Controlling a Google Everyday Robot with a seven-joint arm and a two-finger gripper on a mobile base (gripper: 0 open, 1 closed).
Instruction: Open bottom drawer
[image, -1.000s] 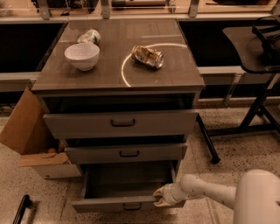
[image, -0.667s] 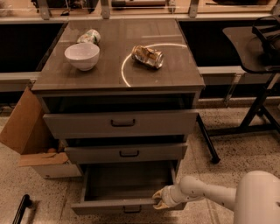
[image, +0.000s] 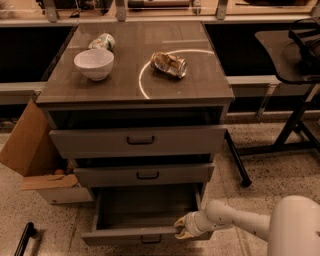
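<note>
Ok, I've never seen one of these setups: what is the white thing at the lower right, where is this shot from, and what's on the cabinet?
The white thing is a robot's arm, reaching in from the lower right. Its tool, the part that grasps, sits at the right end of the front of the bottom drawer. That drawer is pulled well out and looks empty inside. Whether the tool actually grips it cannot be told.

There is only one camera. It looks down on the cabinet from the front; where it is mounted does not show.

On the cabinet top lie a white bowl, a crushed can and, behind the bowl, a small container on its side. A cardboard box stands on the floor to the left.
</note>
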